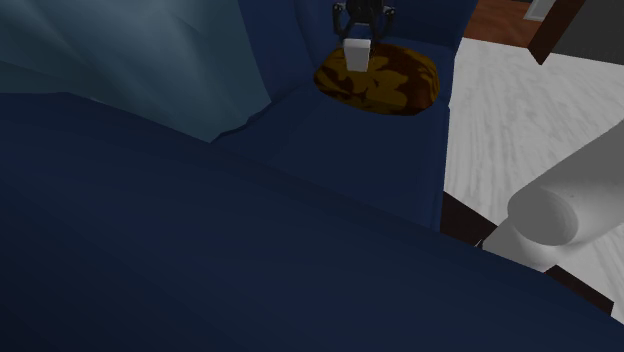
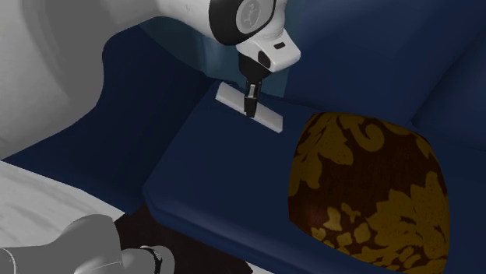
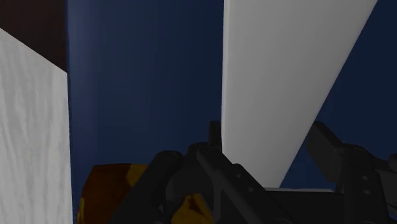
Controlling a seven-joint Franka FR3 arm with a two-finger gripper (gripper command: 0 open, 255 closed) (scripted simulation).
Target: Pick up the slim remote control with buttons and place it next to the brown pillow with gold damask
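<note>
The remote [image 2: 269, 118] is a slim, plain white slab with no buttons drawn. It lies level low over the dark blue sofa seat [image 2: 226, 171]; I cannot tell whether it touches the cushion. My black gripper [image 2: 251, 103] comes down from above and is shut on the remote near its middle. In the shoulder view the remote [image 1: 357, 55] hangs under the gripper [image 1: 362, 34], in front of the pillow. In the wrist view the fingers [image 3: 191, 172] clasp the white remote [image 3: 286, 76] from both sides. The brown pillow with gold damask [image 2: 366, 187] [image 1: 380, 82] [image 3: 105, 188] rests on the same seat, a short way from the remote.
The blue sofa's backrest [image 2: 389, 54] rises behind the seat, and its arm [image 1: 200, 260] takes up the front of the shoulder view. A pale blue cloth [image 1: 120, 60] lies on the sofa. White floor [image 1: 530, 120] runs beside it. My white arm link [image 1: 560, 210] crosses the lower right.
</note>
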